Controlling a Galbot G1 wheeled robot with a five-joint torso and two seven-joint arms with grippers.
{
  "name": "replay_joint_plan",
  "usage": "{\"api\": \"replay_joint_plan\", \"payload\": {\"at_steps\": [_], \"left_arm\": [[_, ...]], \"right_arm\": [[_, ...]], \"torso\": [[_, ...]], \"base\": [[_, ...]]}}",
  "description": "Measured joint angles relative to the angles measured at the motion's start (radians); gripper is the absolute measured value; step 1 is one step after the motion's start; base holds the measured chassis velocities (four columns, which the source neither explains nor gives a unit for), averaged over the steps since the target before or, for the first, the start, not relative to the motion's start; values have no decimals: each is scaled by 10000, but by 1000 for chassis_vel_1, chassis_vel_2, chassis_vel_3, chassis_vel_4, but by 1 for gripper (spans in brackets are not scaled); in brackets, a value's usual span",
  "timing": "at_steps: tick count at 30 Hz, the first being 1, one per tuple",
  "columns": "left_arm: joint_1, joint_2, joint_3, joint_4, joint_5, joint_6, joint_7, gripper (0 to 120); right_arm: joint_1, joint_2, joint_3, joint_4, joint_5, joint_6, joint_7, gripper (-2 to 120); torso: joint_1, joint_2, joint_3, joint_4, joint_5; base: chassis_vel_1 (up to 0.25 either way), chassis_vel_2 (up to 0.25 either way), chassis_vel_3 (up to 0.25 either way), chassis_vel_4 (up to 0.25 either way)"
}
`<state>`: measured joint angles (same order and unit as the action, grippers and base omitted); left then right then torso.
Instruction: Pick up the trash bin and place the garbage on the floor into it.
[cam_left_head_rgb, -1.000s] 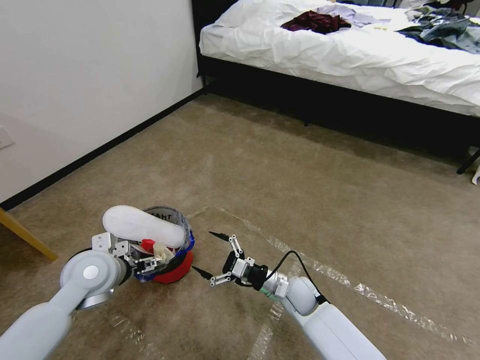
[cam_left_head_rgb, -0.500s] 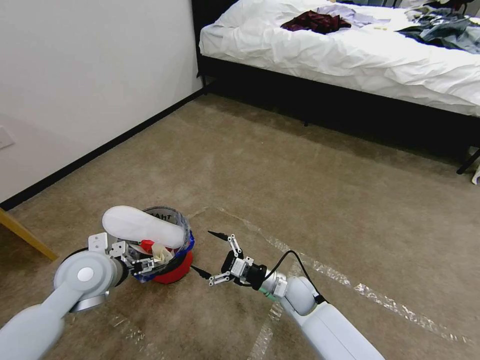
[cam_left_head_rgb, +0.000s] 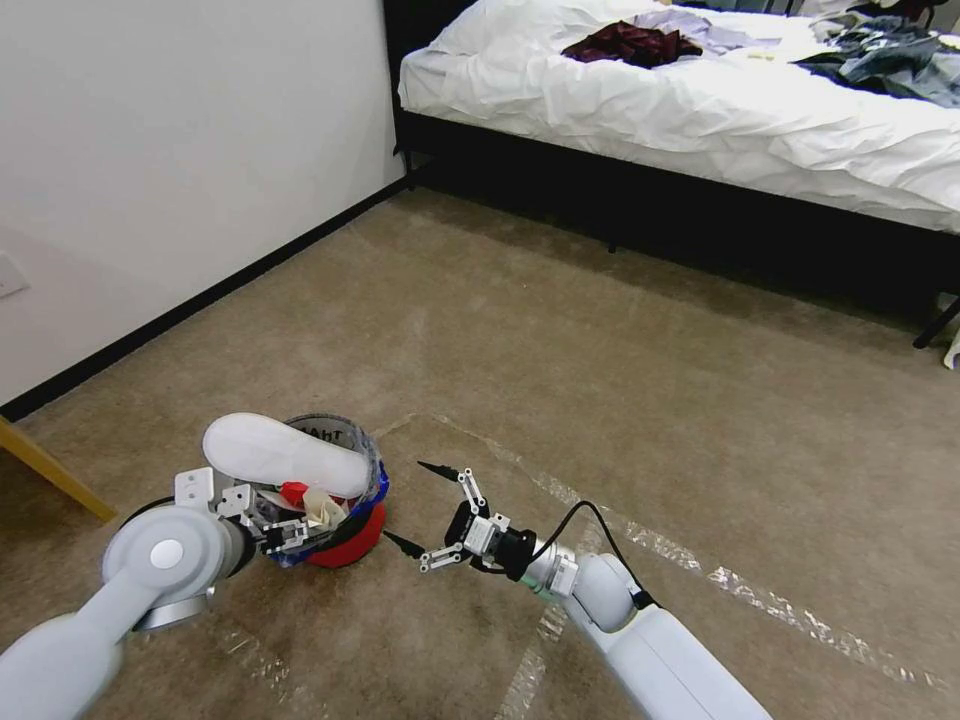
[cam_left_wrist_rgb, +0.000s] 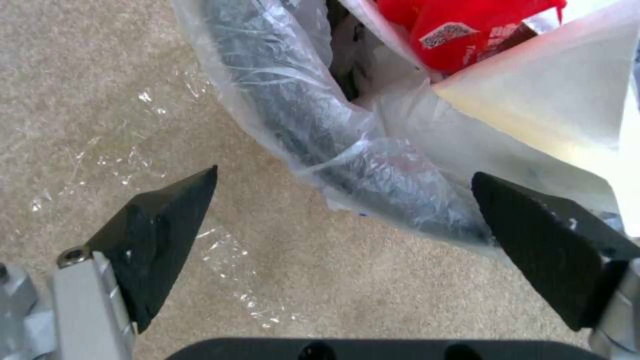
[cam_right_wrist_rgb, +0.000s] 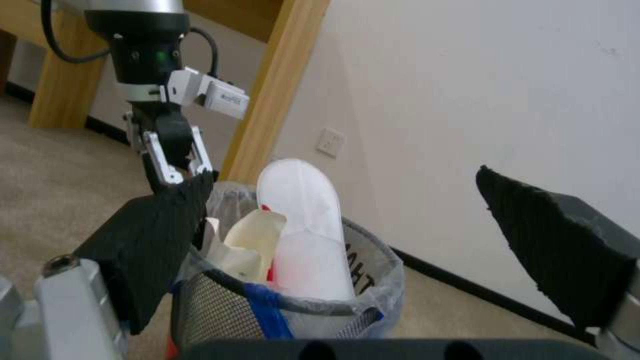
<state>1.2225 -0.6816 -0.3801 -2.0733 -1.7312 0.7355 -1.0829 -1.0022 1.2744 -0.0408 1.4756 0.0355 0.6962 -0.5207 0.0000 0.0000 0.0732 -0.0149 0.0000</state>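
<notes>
Left tool: wide open around trash bin rim, nothing held | right tool: wide open, empty, beside bin | tip: rim should be squeezed slowly so the white slipper is not tipped out

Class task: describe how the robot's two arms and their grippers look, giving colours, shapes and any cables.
Both arms are smooth light-grey tubes with round joints. Each gripper, left and right, has silver linkage fingers ending in black pointed, textured pads. A black cable loops along the right wrist.

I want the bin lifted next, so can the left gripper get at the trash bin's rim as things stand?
Probably yes: the left gripper is open at the trash bin, one finger inside the bagged rim, one outside, nothing between.
</notes>
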Motion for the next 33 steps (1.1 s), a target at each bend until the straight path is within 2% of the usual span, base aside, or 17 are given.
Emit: {"api": "replay_joint_plan", "payload": {"at_steps": [17, 25, 33], "left_arm": [[21, 405, -89, -194, -304, 0, -3, 100], [258, 493, -197, -426, -339, -1, -33, 100], [631, 682, -399, -926, -635, 4, -336, 100]], "right_arm": [[1, -33, 41, -26, 13, -8, 8, 100], [-1, -49, 73, 0, 25, -14, 23, 100], [-59, -43, 114, 54, 39, -26, 51, 100]], "torso": [[0, 0, 0, 0, 0], [0, 0, 0, 0, 0], [0, 0, 0, -1, 0]], "base": [[0, 0, 0, 0], [0, 0, 0, 0], [0, 0, 0, 0]]}}
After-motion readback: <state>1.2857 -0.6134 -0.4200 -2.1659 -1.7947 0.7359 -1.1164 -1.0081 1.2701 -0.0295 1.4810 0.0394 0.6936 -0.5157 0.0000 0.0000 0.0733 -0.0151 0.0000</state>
